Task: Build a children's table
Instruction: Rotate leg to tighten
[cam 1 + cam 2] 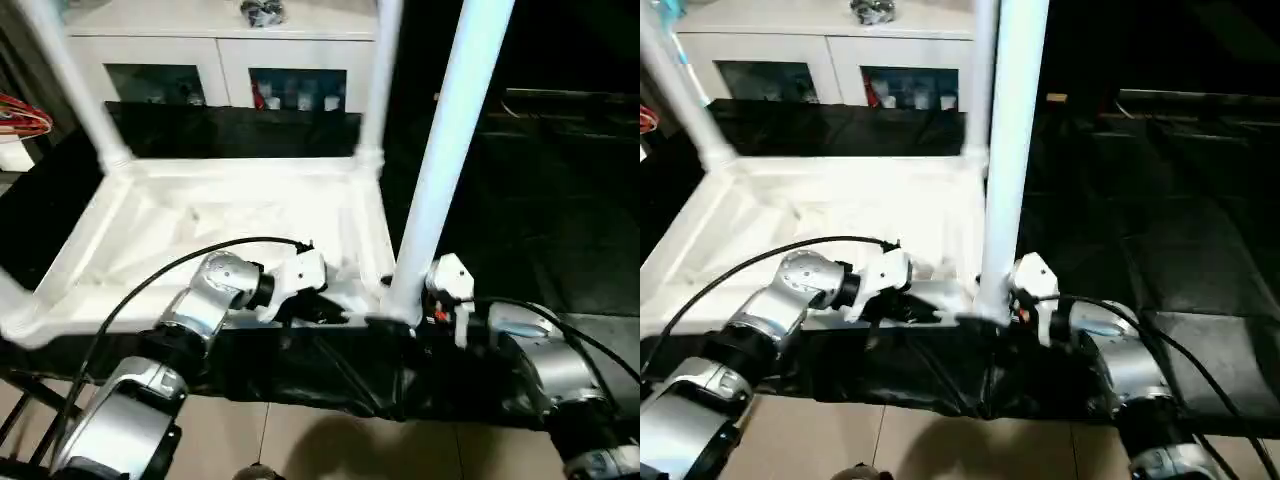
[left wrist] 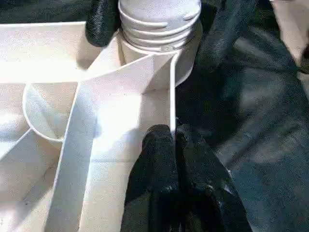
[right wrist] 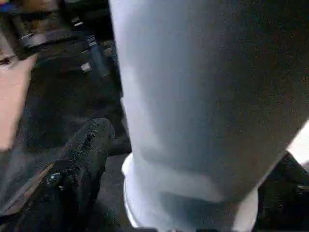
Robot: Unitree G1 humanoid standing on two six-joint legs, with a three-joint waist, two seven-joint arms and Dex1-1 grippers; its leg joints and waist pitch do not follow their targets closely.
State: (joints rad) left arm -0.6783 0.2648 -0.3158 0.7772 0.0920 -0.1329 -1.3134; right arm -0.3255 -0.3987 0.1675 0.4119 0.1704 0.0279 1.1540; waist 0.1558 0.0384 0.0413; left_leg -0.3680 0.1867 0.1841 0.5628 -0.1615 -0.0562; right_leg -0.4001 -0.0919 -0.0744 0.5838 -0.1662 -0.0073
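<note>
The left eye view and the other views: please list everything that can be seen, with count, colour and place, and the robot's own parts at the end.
tabletop: one, white, upside down on the black cloth, ribs facing up.
legs: four, white, upright in corner sockets: near right, far right, far left, near left.
black cloth: one, under the tabletop.
cabinet: one, white with glass doors, behind the tabletop.
left gripper: one, black fingers pinched on the tabletop's near edge wall.
right gripper: one, black fingers either side of the near right leg's base.
forearms: two, silver, left, right.
</note>
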